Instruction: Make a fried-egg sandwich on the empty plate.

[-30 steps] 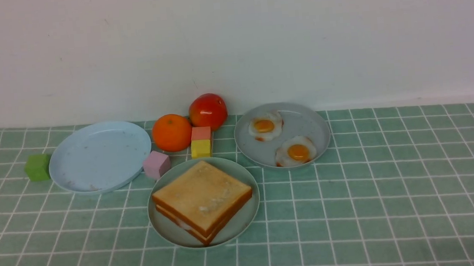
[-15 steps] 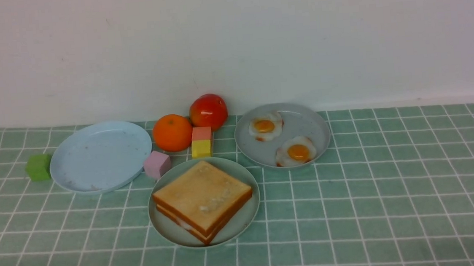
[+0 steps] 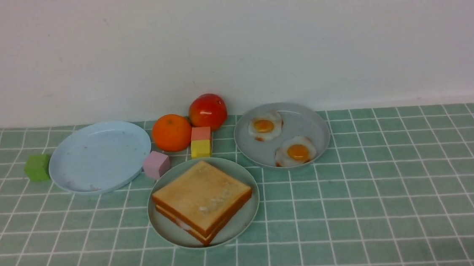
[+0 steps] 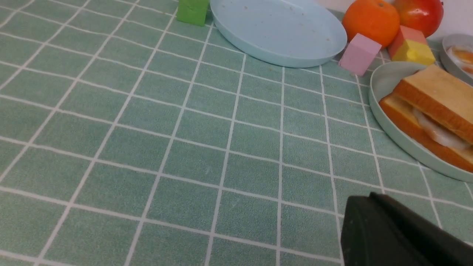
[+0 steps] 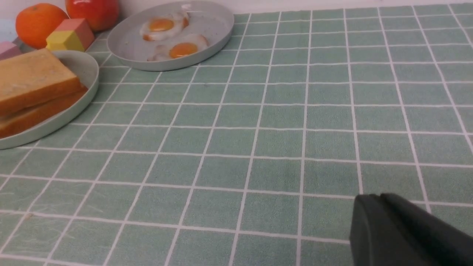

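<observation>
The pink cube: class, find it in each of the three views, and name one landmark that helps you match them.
Front view: the pink cube sits left of centre, between the blue plate and the mint-green plate.
Left wrist view: upper right, beside the blue plate's rim.
Right wrist view: only a sliver at the left edge.
Shared landmark: the orange.

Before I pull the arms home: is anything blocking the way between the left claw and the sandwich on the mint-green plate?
Nothing visible. Only bare green checked tablecloth lies between the left claw and the round mint-green plastic plate holding the golden toast sandwich.
</observation>
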